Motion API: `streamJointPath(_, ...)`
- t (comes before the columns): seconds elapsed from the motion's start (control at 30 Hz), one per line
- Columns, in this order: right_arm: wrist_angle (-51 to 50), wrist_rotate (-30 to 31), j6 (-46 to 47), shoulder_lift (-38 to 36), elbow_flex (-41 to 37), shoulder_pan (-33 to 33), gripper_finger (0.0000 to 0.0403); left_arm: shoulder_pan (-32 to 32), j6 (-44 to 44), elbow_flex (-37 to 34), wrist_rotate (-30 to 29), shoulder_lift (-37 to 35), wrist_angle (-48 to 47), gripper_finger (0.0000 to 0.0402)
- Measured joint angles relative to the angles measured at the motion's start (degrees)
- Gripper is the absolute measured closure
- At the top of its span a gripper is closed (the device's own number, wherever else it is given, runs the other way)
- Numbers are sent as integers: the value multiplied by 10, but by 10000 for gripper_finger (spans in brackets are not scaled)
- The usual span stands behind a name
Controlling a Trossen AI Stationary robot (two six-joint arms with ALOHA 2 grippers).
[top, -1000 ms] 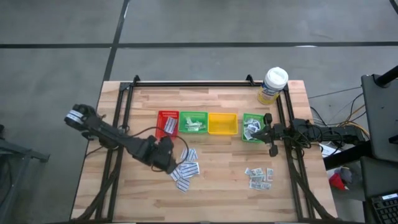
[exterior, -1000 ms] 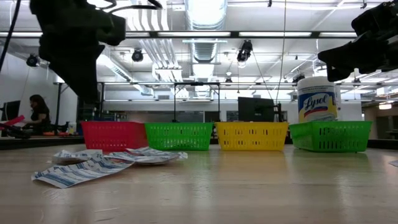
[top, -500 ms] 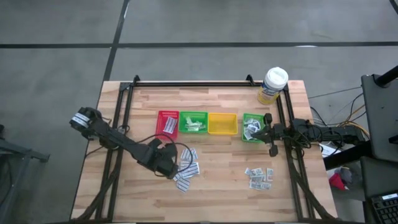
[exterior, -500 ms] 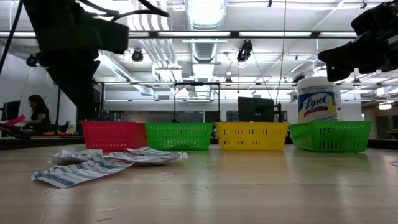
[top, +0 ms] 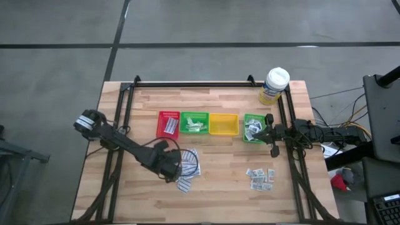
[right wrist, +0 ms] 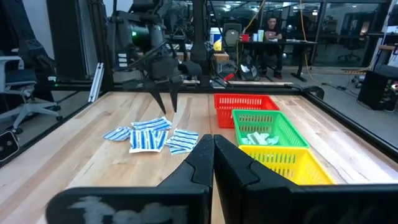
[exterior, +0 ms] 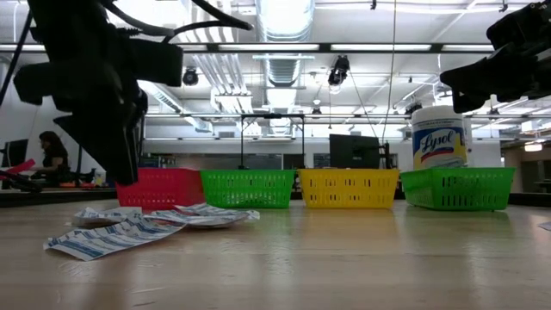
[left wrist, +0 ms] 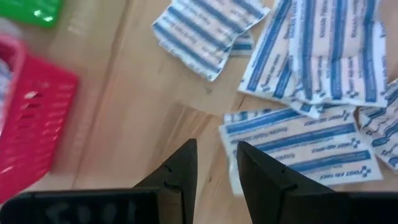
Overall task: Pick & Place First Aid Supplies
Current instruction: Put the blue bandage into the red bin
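Note:
A loose pile of white first aid packets with blue stripes [top: 189,167] [left wrist: 311,56] lies flat on the wooden table, left of centre. Several small grey-white square packets [top: 260,177] lie near the right. My left gripper [top: 175,170] [left wrist: 216,165] hangs open just above the pile's left edge, pointing steeply down. One finger stands over bare wood, the other over the end of a long packet [left wrist: 305,146]. My right gripper [top: 265,132] [right wrist: 213,146] is shut and level above the right-hand green tray [top: 253,128], holding nothing.
A red tray [top: 168,124], a green tray [top: 194,122], a yellow tray [top: 224,124] and the second green tray stand in a row across the table's middle, some holding packets. A white-lidded tub [top: 274,85] stands at the far right corner. Black rails [top: 122,125] run along the sides.
My left gripper has come down and moved toward the table's near and right edges, onto the left edge of the striped packet pile, and its wrist has rolled. The packets lie as before. The right arm has kept still.

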Motion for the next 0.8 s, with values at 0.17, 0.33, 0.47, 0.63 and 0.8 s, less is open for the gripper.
streamJointPath(0.17, 0, 0, 0, 0, 0, 0, 394, 2, -7, -14, 1, 2, 21, 294)
streamJointPath(0.33, 0, 0, 0, 0, 0, 0, 394, 3, -20, -30, 20, 2, 47, 294)
streamJointPath(0.47, 0, 0, 0, 0, 0, 0, 394, 8, -21, -48, 30, 2, 78, 294)
streamJointPath(0.63, 0, 0, 2, 0, 0, 0, 394, 20, -21, -52, 30, 2, 80, 294)
streamJointPath(0.8, 0, 0, 2, 0, 0, 0, 394, 34, -21, -57, 47, 2, 92, 294)
